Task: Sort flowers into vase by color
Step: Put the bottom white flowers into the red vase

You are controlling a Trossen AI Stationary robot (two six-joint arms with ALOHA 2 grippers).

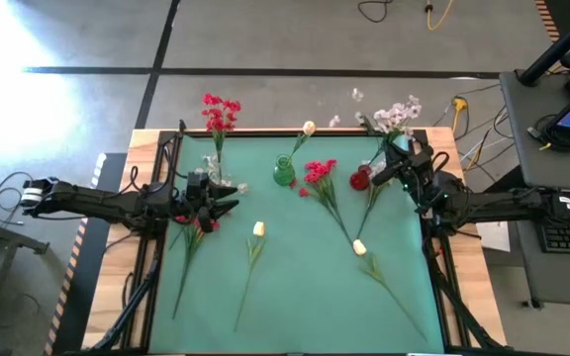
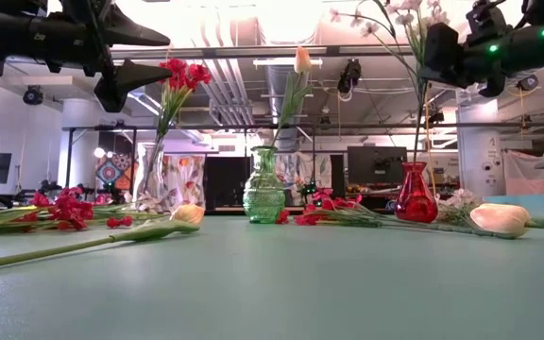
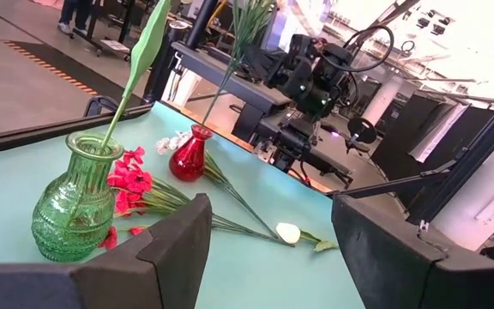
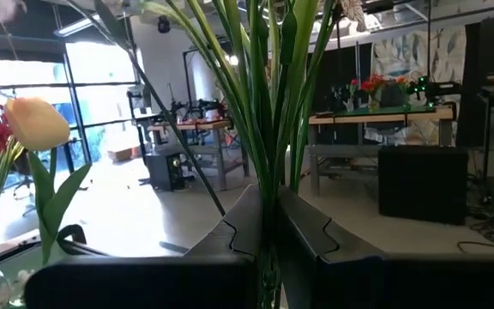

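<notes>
Three bulbous glass vases hold thin green-stemmed flowers.

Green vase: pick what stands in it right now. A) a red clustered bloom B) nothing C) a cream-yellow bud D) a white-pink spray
C: the green vase in the middle of the row holds one stem topped by a cream-yellow bud; the red blooms stand in the clear vase and the white-pink spray in the red vase.

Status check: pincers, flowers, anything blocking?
Right pincer shut on white spray stems above red vase. Left pincer open, empty, above loose red flowers. Nothing blocking.
</notes>
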